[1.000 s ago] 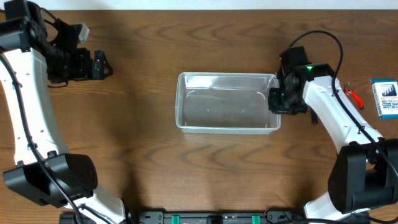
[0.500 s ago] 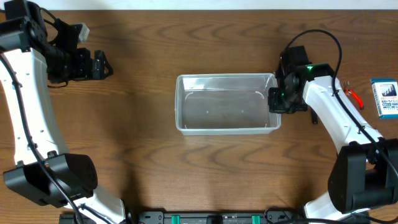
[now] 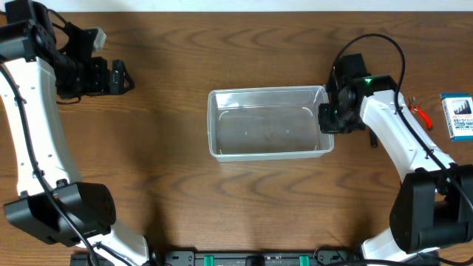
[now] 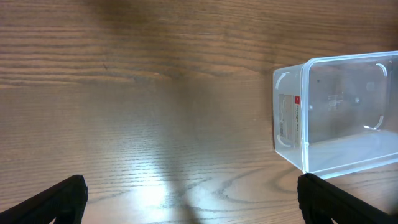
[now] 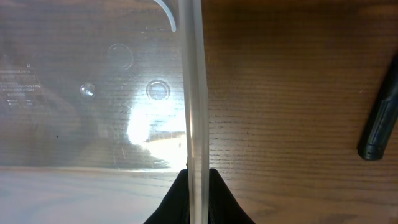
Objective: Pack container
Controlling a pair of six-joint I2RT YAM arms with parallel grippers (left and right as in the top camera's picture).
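Clear container (image 3: 267, 123) — its rim pinched by right gripper (image 3: 326, 118).

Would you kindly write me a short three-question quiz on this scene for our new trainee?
1. True or false: the container is empty.
2. What is the right gripper shut on?
3. Where is the blue-and-white box? A) inside the container B) on the table, on the right arm's side of the container C) under the container
Key: 1 true; 2 the container's end wall; 3 B.
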